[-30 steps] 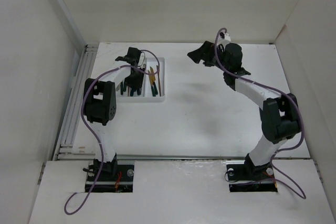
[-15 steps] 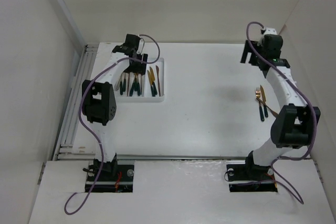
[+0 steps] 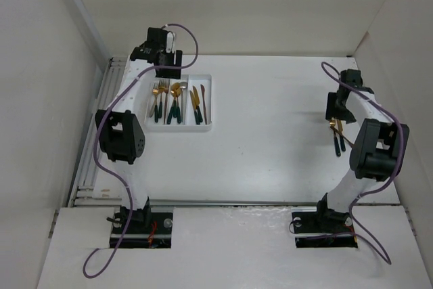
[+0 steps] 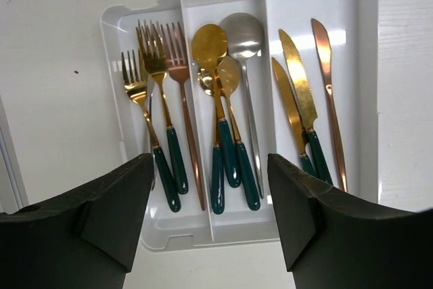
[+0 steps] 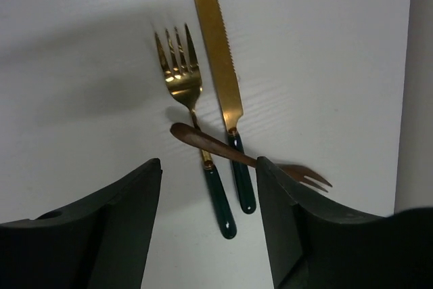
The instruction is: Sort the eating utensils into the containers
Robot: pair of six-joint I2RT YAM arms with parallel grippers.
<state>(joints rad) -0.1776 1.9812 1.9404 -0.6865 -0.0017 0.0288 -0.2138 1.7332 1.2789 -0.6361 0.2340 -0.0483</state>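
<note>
Eating utensils (image 4: 218,133) lie sorted in the white tray (image 4: 348,11), which sits near the far left corner of the table (image 3: 270,153). As the left wrist camera sees them, forks (image 4: 154,65) are in the left compartment, spoons (image 4: 210,45) in the middle one and knives (image 4: 298,86) in the right one. Most have dark green handles; one fork and one knife are plain copper-coloured metal, and one spoon is silver. Three more lie loose close to the right edge of the table: a gold fork (image 5: 179,82) and a gold knife (image 5: 216,59) side by side, with a copper fork (image 5: 223,150) resting across their handles. Above the tray, the left gripper (image 4: 210,164) hangs with its fingers well apart and nothing between them. The right gripper (image 5: 208,164) hovers over the loose three, fingers also spread, holding nothing.
</note>
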